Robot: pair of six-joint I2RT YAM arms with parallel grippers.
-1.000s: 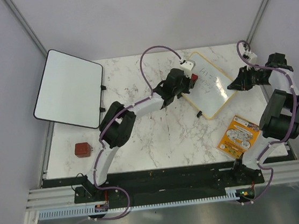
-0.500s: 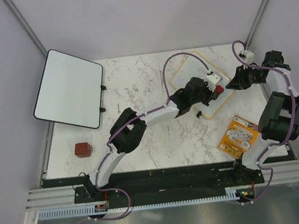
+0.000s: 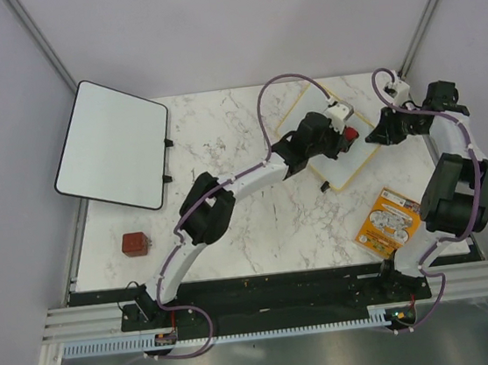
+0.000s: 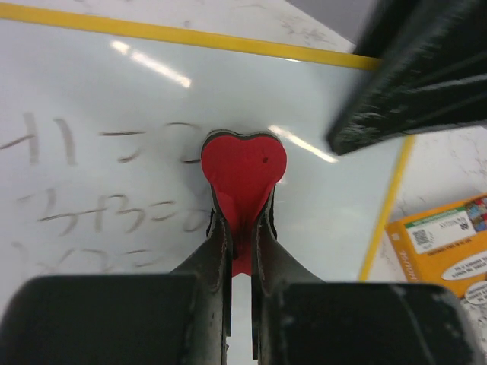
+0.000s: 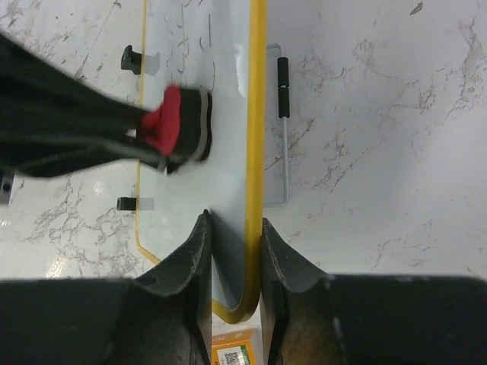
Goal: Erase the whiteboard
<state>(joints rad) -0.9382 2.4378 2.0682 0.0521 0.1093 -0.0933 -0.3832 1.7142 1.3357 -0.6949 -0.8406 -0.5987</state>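
Observation:
The whiteboard (image 3: pixel 345 166), yellow-framed, lies tilted at the table's back right. Grey handwriting (image 4: pixel 99 198) covers the left part of the whiteboard (image 4: pixel 342 198) in the left wrist view. My left gripper (image 3: pixel 344 136) (image 4: pixel 242 220) is shut on a red heart-shaped eraser (image 4: pixel 243 171), which presses on the board near its right side. The right gripper (image 3: pixel 378 135) (image 5: pixel 234 228) is shut on the whiteboard's (image 5: pixel 228 114) yellow right edge near a corner. The eraser (image 5: pixel 171 125) sits just ahead of it.
A larger black-framed white board (image 3: pixel 112 145) lies at the back left. A small red-brown block (image 3: pixel 134 243) sits near the left front. An orange packet (image 3: pixel 390 221) lies just in front of the whiteboard. A wire stand (image 5: pixel 283 129) lies beside the board's edge.
My left gripper swept the eraser from the board's upper left across to its right side, then edged back a little. The right gripper stayed clamped on the board's edge.

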